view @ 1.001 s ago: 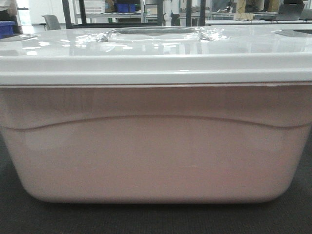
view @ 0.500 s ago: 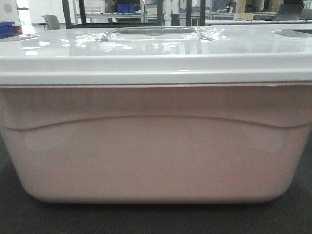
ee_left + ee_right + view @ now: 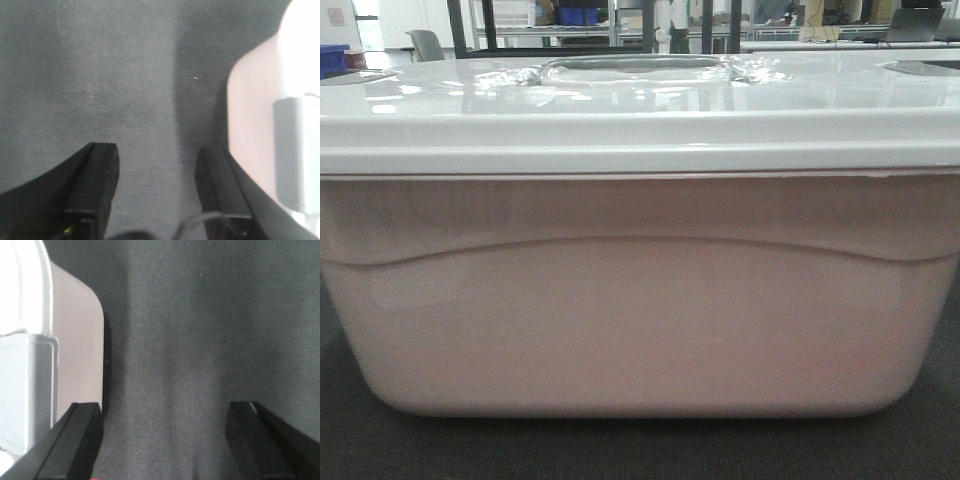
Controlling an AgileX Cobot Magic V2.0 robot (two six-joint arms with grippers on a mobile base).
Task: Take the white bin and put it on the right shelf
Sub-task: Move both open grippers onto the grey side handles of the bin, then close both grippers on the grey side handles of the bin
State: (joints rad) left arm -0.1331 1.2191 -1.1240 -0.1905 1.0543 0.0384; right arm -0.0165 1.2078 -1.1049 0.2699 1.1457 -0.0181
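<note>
The white bin sits on a dark grey fabric surface and fills the front view from edge to edge, its glossy lid closed. The left gripper hangs at the bin's left end and the right gripper at its right end. Both have their black fingers spread wide with only fabric between them, so neither holds anything. I judge the step to be the two-arm closing-in on the bin's ends, with the lift not yet begun. To do it well, bring both arms inward evenly so the tub is not pushed sideways. Seat the fingers under the lid's overhang by the pale latch at each end, since the smooth rounded walls offer little purchase. Press equally from both sides and raise it level, as a tilt could let it slip

Much is out of sight. The right shelf cannot be made out anywhere; only dark uprights, a grey chair and a blue crate show far behind the lid. Neither arm appears in the front view, because the bin blocks everything low. In each wrist view the finger nearest the bin lies just beside the end wall, but whether it touches cannot be told. The left wrist view is overexposed at the lid, so the latch's shape is vague. The bin's contents and weight are unknown, and its far side is hidden
</note>
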